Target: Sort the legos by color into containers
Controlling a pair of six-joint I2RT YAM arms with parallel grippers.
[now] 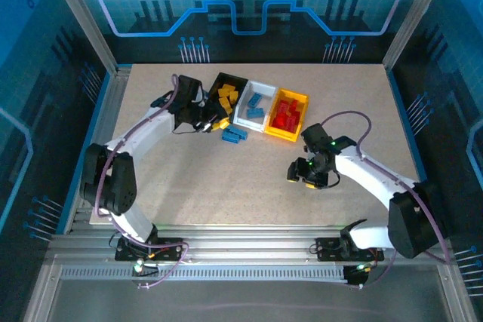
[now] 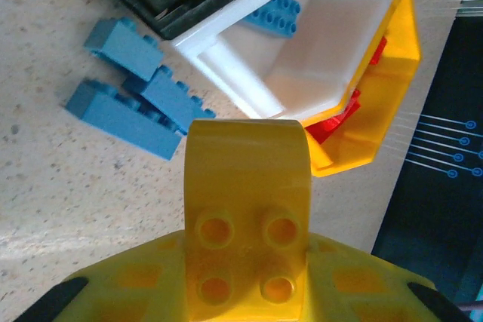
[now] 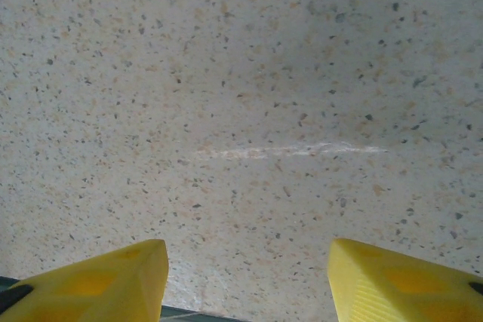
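My left gripper (image 1: 213,122) is shut on a yellow lego (image 2: 247,201), studs facing the wrist camera, just in front of the black container (image 1: 225,76), which holds several yellow legos (image 1: 226,96). The white container (image 1: 264,85) beside it holds blue legos (image 1: 255,105). The yellow container (image 1: 296,95) holds red legos (image 1: 287,116). Blue legos (image 1: 234,134) lie together on the table in front of the black and white containers; in the left wrist view these blue legos (image 2: 132,107) sit up and left of the held lego. My right gripper (image 1: 296,173) hangs open over bare table, nothing between its fingers (image 3: 113,280).
The three containers stand side by side in a slanted row at the back centre of the speckled table (image 1: 226,186). Metal frame posts (image 1: 83,20) rise at the back corners. The table's right edge (image 2: 423,148) lies just past the yellow container in the left wrist view.
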